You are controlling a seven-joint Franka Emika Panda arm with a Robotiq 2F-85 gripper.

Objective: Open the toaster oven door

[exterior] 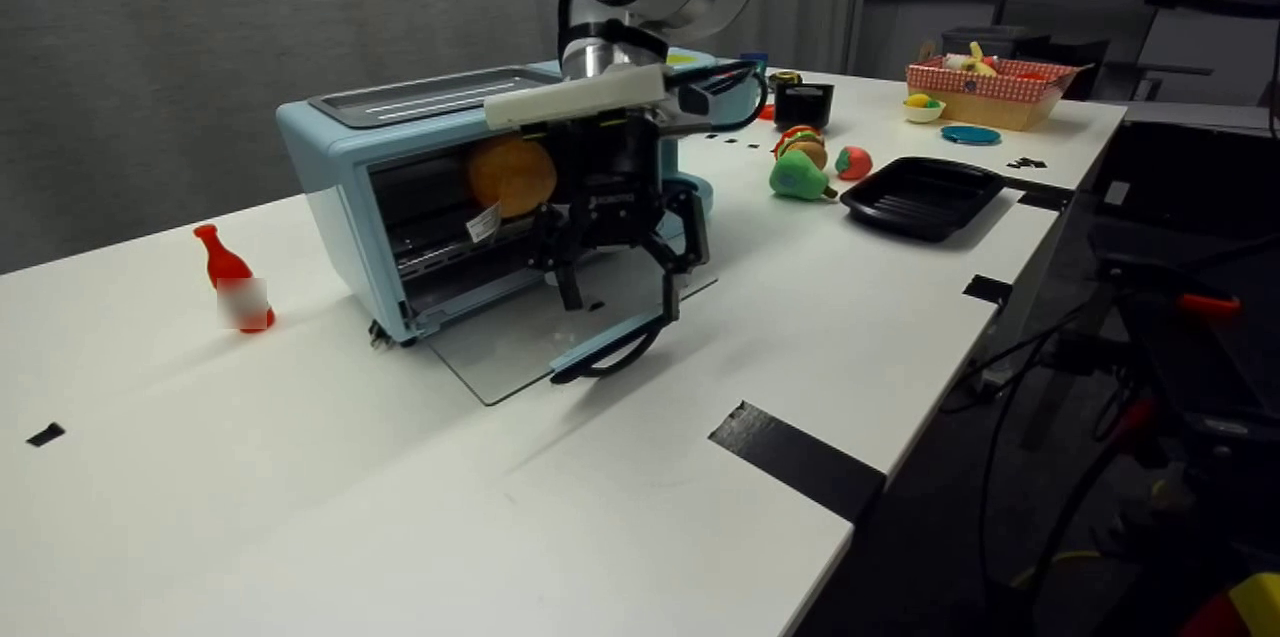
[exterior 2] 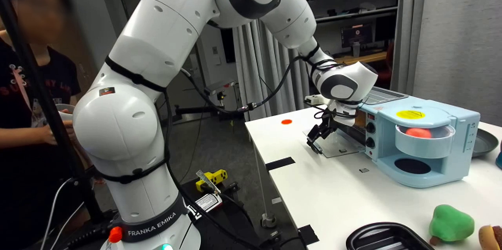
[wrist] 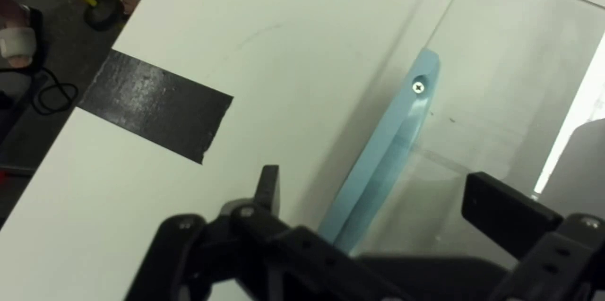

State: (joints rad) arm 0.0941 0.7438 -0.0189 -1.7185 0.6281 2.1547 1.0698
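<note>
Black straps [exterior 2: 135,78] circle the white arm [exterior 2: 168,22] — its hand [exterior: 621,305] black.

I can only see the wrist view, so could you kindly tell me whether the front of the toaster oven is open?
Observer: Yes, in an exterior view the front of the oven is open, with the glass door lowered outward.
Operator: Thank you, and is anything visible inside it?
Observer: Yes, a round orange thing shows inside; I cannot tell what it is.
Operator: Lastly, may I ask whether anything is beside it?
Observer: Yes, a red bottle is on the table beside it, not touching.
</note>
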